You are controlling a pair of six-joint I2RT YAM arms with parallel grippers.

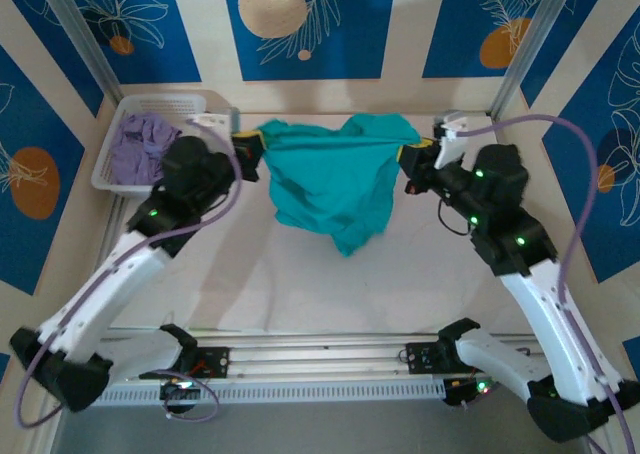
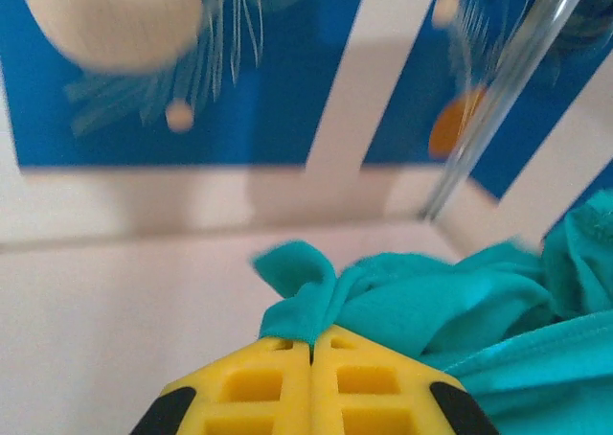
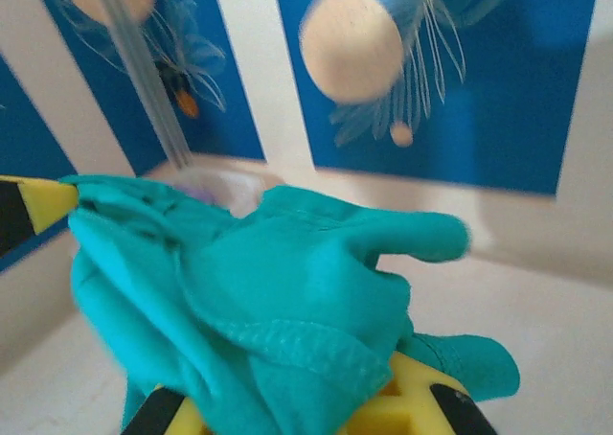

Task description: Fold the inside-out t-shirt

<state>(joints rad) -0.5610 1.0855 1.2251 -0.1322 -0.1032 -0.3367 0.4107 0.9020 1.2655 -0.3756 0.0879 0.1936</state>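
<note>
The inside-out t-shirt (image 1: 335, 179), teal-green, hangs stretched between my two grippers above the back of the table, and its lower part sags toward the white surface. At the shirt's left upper corner, my left gripper (image 1: 252, 154) is shut on it. In the left wrist view the yellow fingertips (image 2: 287, 363) pinch a bunched fold of the t-shirt (image 2: 460, 301). My right gripper (image 1: 408, 156) is shut on the right upper corner. In the right wrist view the t-shirt (image 3: 268, 282) drapes over the yellow fingers (image 3: 431, 401) and hides their tips.
A white basket (image 1: 110, 164) at the back left holds a lavender garment (image 1: 145, 144). Metal posts (image 1: 85, 39) stand at the back corners in front of blue patterned walls. A slotted rail (image 1: 320, 359) runs along the near edge.
</note>
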